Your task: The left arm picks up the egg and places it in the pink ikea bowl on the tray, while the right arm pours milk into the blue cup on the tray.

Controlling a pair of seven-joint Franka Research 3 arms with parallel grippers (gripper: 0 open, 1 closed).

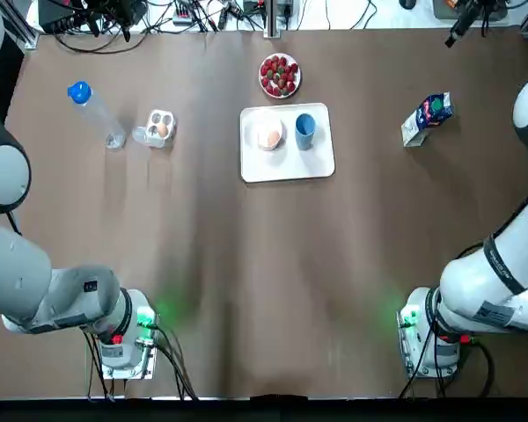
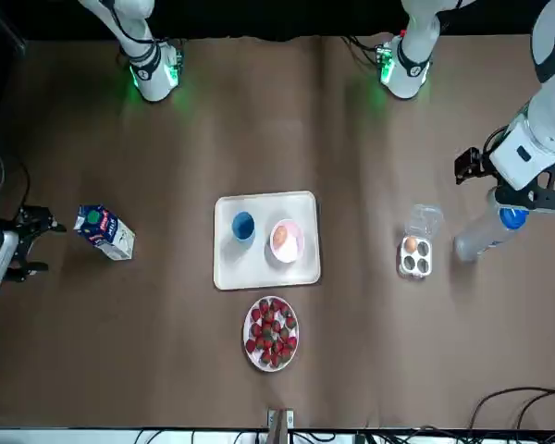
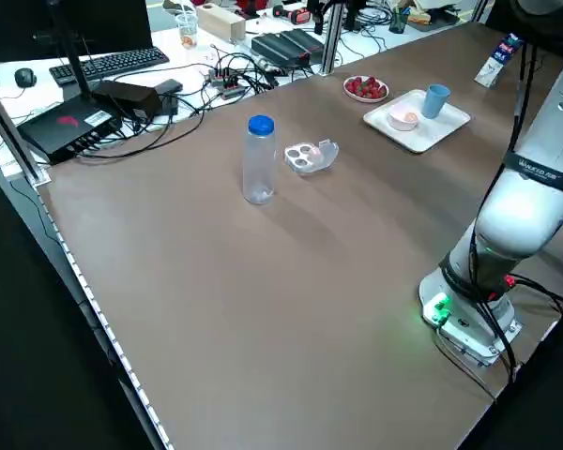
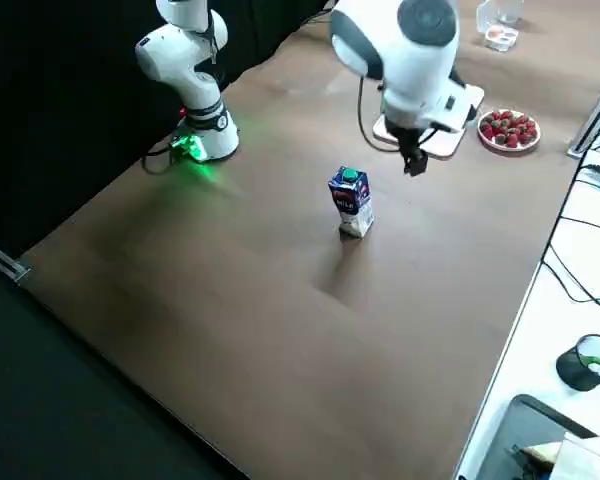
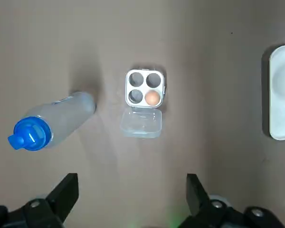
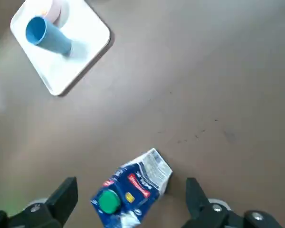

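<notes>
On the white tray (image 1: pixel 286 163) stand the pink bowl (image 1: pixel 269 134) and the blue cup (image 1: pixel 304 129). An egg (image 2: pixel 280 239) lies in the bowl. A second egg (image 5: pixel 152 98) sits in the open clear egg carton (image 1: pixel 158 128) at the left. The milk carton (image 1: pixel 428 117) stands upright at the right, away from the tray. High over the carton and the bottle, my left gripper (image 5: pixel 131 202) is open and holds nothing. My right gripper (image 6: pixel 131 202) is also open, hanging above the milk carton (image 6: pixel 131 192) without touching it.
A plastic bottle with a blue cap (image 1: pixel 95 114) stands left of the egg carton. A plate of strawberries (image 1: pixel 280 76) sits just behind the tray. Cables and equipment line the far table edge. Both arm bases (image 1: pixel 128 338) stand at the near edge.
</notes>
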